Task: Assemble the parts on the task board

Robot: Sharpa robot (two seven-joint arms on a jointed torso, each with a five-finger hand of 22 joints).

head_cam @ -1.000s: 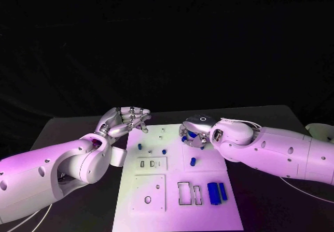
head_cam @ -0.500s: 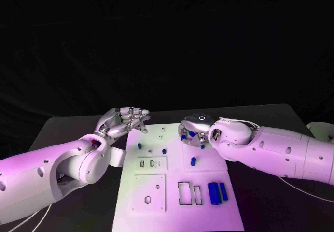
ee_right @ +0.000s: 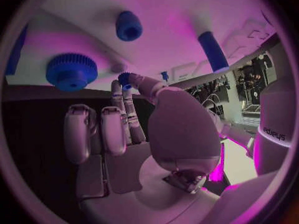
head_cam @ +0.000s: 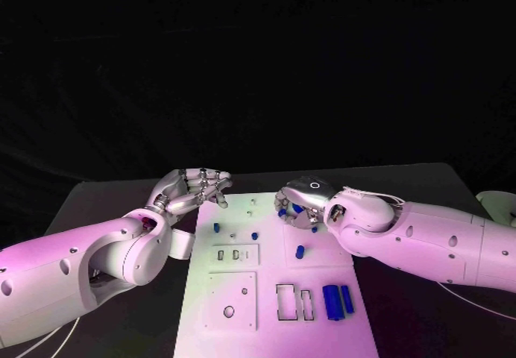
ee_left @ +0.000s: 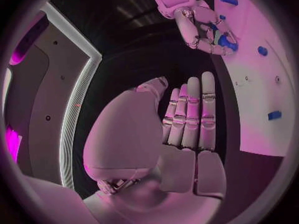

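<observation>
Lying flat across the black table (head_cam: 107, 195): the white rectangular task board (head_cam: 274, 328), its long side running away from the robot.
Left arm: a white arm (head_cam: 75, 268) reaching in beside the board's near-left edge.
Right arm: a white arm (head_cam: 430, 239) crossing the board's right edge.
Left hand: the silver left hand (head_cam: 196, 186) hangs at the board's far-left corner, fingers curled in loosely with nothing in them (the left wrist view shows the fingers (ee_left: 190, 117) side by side and bare).
Right hand: the silver right hand (head_cam: 301, 201) is lowered over the far part of the board, fingertips bunched around a small blue part (ee_left: 225, 43); whether it actually grips that part I cannot tell.
Blue bars: two dark blue oblong blocks (head_cam: 338, 300) lie side by side near the board's right edge, just beside a pair of rectangular slots (head_cam: 292, 301).
Blue gear: a round toothed blue wheel (ee_right: 71, 70) sits on the board close to the right hand's fingertips.
Blue pegs: short blue cylinders on the board, one mid-board (head_cam: 300, 252), one nearer the left side (head_cam: 216, 227), a smaller one between them (head_cam: 255, 236).
</observation>
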